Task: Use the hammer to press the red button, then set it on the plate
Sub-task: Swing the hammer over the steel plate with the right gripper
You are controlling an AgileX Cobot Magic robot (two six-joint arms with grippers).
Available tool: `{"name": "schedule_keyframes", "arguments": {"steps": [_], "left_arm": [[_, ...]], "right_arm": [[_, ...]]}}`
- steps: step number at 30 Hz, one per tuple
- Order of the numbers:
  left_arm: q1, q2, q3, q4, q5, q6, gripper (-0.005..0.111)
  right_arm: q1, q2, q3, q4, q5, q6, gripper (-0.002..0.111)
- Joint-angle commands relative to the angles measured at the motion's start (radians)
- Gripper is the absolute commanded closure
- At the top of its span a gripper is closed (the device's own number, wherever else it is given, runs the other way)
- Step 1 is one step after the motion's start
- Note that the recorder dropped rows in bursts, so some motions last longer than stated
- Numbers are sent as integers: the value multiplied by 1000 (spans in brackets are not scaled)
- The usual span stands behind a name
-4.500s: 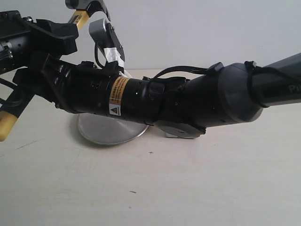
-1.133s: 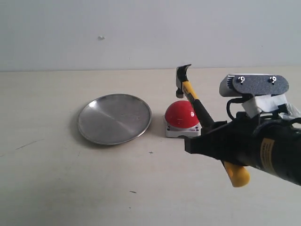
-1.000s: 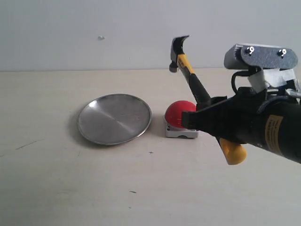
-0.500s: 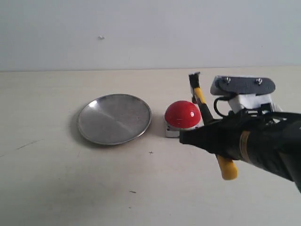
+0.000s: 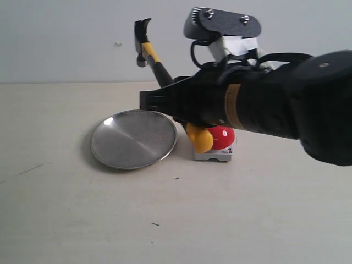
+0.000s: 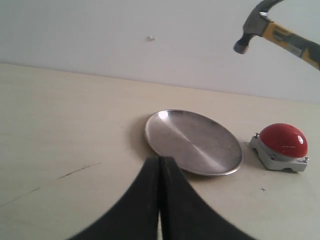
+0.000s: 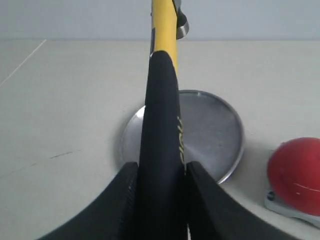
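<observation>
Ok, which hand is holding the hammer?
The right hand, clamped on the hammer by its black handle; the left hand is shut on nothing.

Black right arm (image 5: 291, 110) and end effector (image 7: 161, 167), orange label (image 5: 235, 107), grey two-screw bracket (image 5: 223, 23)

- plate (image 5: 132, 140) sits on the table (image 5: 82, 220), about mid-width, closer to the back edge
- red button (image 5: 223, 137) is just right of it
- hammer (image 5: 157, 63) is up off the table in the right gripper (image 7: 161, 200), slanting above the plate's right side, butt end in front of the button
</observation>
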State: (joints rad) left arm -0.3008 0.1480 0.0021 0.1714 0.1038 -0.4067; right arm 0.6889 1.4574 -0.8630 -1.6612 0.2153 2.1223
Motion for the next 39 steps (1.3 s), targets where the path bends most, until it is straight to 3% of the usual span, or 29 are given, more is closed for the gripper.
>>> {"name": "schedule_keyframes", "arguments": {"steps": [1,5,9,11,15,19,22,24,29,33,39], "left_arm": [[2,-7,-2,-4,-8,-6,107],[2,-7,-2,-4,-8,-6,107],[2,-7,-2,-4,-8,-6,107],[2,-7,-2,-4,-8,-6,107],[2,-7,-2,-4,-8,-6,107],[2,-7,-2,-4,-8,-6,107],[2,-7,-2,-4,-8,-6,107],[2,-7,-2,-4,-8,-6,107],[2,-7,-2,-4,-8,-6,107],[2,-7,-2,-4,-8,-6,107],[2,-7,-2,-4,-8,-6,107]], "right_arm": [[-2,50,-100,-21,-5,-1,108],[-2,52,-177,-83,-190,-8,108],[-5,46,-256,-83,-514,-240,108],[-5,44,-279,-72,-564,-259,108],[-19,46,-281,281,-565,-439,108],[-50,78,-269,715,-890,-798,108],[-55,116,-238,970,-1087,-938,108],[-55,143,-211,1081,-1054,-954,108],[-55,218,-142,1364,-756,-982,108],[-55,310,-90,1516,-852,-1050,108],[-55,445,-86,1599,-944,-1050,108]]}}
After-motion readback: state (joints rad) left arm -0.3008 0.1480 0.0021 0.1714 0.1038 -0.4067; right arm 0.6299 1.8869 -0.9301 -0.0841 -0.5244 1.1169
